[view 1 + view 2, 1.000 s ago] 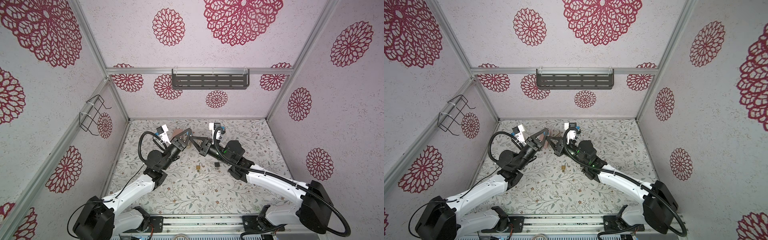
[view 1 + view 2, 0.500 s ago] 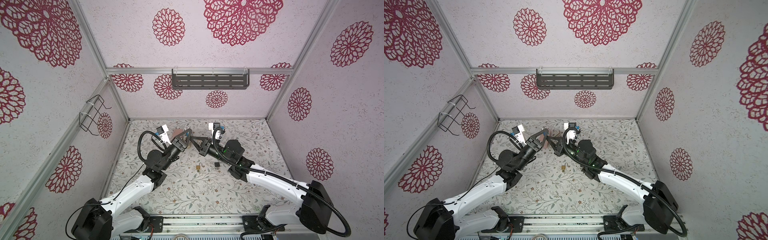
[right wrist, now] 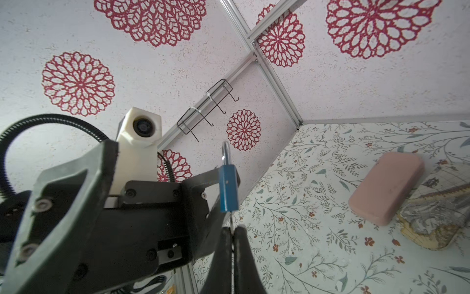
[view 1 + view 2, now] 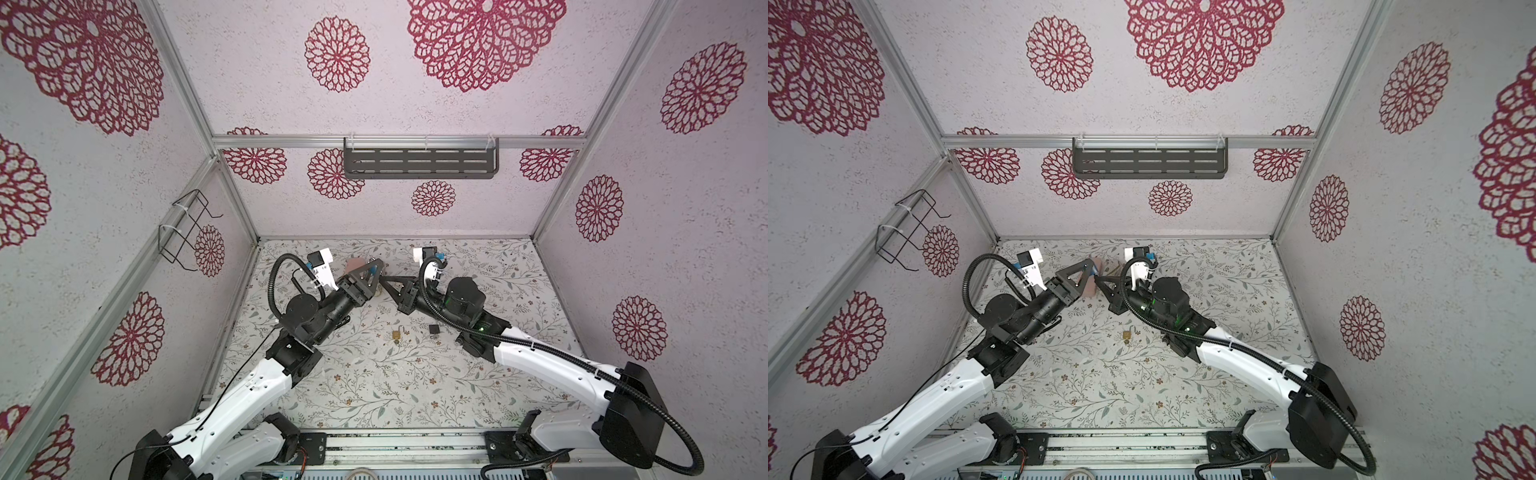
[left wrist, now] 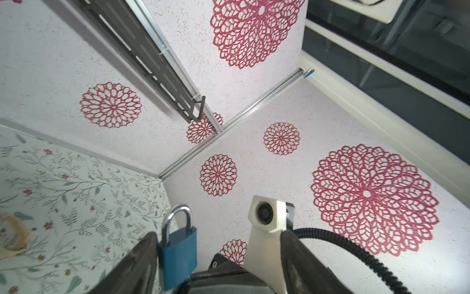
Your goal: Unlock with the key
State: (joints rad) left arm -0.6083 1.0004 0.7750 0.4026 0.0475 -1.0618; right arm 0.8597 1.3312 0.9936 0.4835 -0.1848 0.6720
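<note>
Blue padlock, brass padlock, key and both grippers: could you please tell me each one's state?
blue padlock: lifted, shackle looks closed, key in its bottom.
key: inserted, pinched by right gripper.
right gripper: shut on key.
left gripper: open, one finger beside blue padlock.
brass padlock: lying on table, shackle too small to tell.

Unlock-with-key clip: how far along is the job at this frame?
Done: the key sits in the bottom of the blue padlock, both held in the air. In hand: the right tool is shut on the key; the left tool stands open, the padlock against only one of its fingers. Left: the shackle looks seated in the body, so the lock does not look opened yet.
</note>
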